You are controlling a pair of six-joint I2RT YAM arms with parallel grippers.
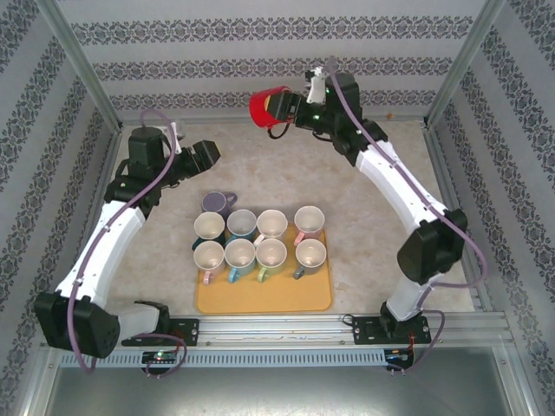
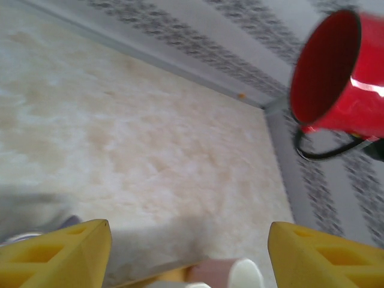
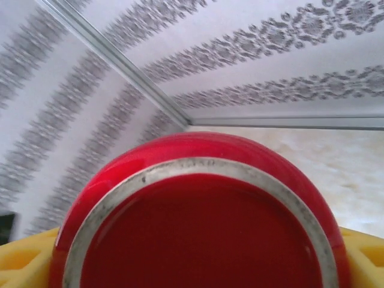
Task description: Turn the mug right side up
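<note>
Top external, 1 red mug [image 1: 261,109] in R claw [image 1: 281,106], 9 other mugs [image 1: 271,224]

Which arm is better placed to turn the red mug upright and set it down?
Left. The right tool grips the red mug by its base, held in the air on its side; the left tool is open and free to take it.

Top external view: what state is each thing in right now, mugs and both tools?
red mug, held in the air, tipped on its side, mouth sideways
right tool, shut on red mug
left tool, open, empty
tray mugs, all eight upright, mouths up
purple mug, orientation unclear
</note>
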